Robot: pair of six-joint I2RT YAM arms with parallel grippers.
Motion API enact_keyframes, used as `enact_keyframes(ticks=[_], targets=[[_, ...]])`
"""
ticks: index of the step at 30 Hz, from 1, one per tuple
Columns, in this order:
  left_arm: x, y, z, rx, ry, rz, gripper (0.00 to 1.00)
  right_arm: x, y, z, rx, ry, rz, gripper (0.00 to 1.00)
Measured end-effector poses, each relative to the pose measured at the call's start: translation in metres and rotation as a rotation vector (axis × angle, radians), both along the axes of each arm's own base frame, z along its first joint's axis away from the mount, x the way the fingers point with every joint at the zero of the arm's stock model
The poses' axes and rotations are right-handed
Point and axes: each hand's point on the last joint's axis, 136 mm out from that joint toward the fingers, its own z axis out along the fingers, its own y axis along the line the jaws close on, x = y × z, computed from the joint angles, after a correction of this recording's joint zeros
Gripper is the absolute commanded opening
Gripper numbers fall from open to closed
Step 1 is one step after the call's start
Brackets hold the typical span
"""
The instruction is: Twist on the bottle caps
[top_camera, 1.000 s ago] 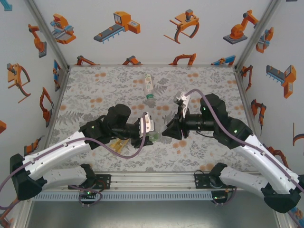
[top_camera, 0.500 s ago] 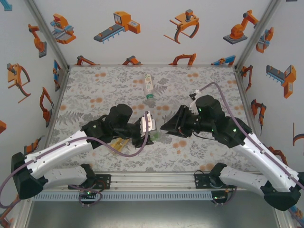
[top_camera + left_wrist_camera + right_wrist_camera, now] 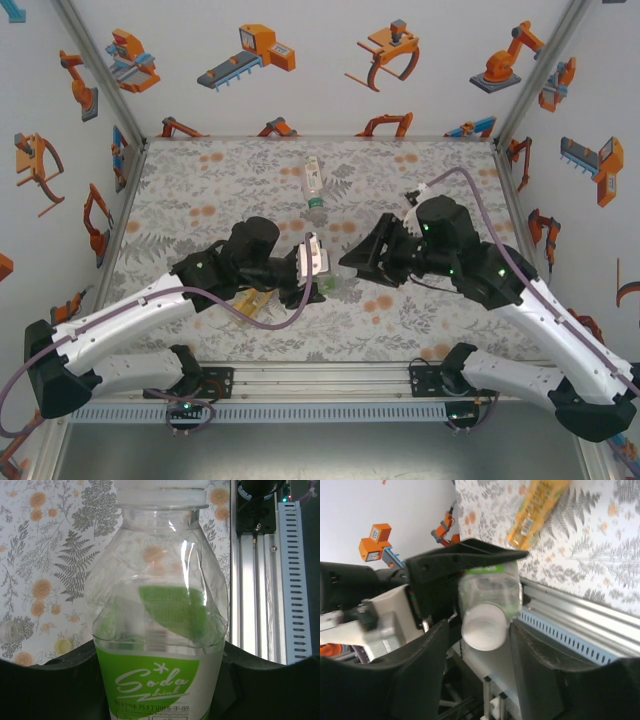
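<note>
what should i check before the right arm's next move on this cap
1. Left gripper clamps the soda bottle: ok.
2. White cap seated on the neck: ok; how tight, cannot tell.
3. Right gripper lined up with the cap: ok, one finger on either side.
4. Right fingers pressing on the cap: not ok, narrow gaps show, so close before turning.
5. Rest of the job done: not ok, one loose cap lies on the table; whether the orange bottle is capped, cannot tell.
</note>
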Motion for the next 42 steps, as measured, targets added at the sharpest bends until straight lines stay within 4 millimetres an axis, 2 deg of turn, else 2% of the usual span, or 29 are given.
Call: enact_keyframes(ticks=[8, 13, 17, 20, 23, 29, 42], targets=[[-0.004, -0.001, 0.002, -0.007, 0.003, -0.019, 0.21, -0.007, -0.004, 0.039, -0.074, -0.437, 0.196, 0.59], [-0.006, -0.001, 0.002, -0.008, 0.006, -0.029, 0.21, -0.030, -0.008, 0.059, -0.119, -0.790, 0.382, 0.59], [-0.008, -0.002, 0.002, -0.009, 0.007, -0.036, 0.21, -0.051, -0.008, 0.064, -0.172, -1.053, 0.564, 0.59], [-0.009, -0.002, 0.003, -0.010, 0.008, -0.039, 0.21, -0.065, -0.004, 0.058, -0.198, -1.192, 0.707, 0.58], [-0.011, -0.003, 0.004, -0.013, 0.009, -0.047, 0.21, -0.072, 0.002, 0.048, -0.211, -1.254, 0.823, 0.57], [-0.013, -0.003, 0.006, -0.019, 0.011, -0.058, 0.23, -0.073, 0.015, 0.036, -0.196, -1.282, 0.933, 0.54], [-0.019, -0.001, 0.010, -0.022, 0.006, -0.079, 0.24, -0.072, 0.019, 0.042, -0.180, -1.326, 0.932, 0.50]])
